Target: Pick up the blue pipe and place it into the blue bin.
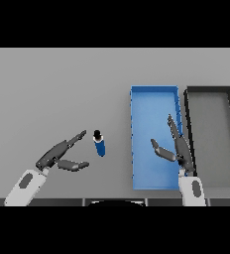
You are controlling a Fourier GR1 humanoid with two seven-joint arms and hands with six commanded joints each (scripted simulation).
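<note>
A short blue pipe (100, 145) with a black cap at its far end lies on the grey table, left of the blue bin (142, 101). My left hand (59, 155) hovers just left of the pipe with straight fingers pointing toward it and the thumb spread; it does not touch the pipe. Over the bin's right side my right hand (177, 147) is open, fingers pointing away from me. The bin holds nothing.
A dark grey bin (189, 104) stands right beside the blue bin, at the table's right. The table's front edge runs just below both wrists.
</note>
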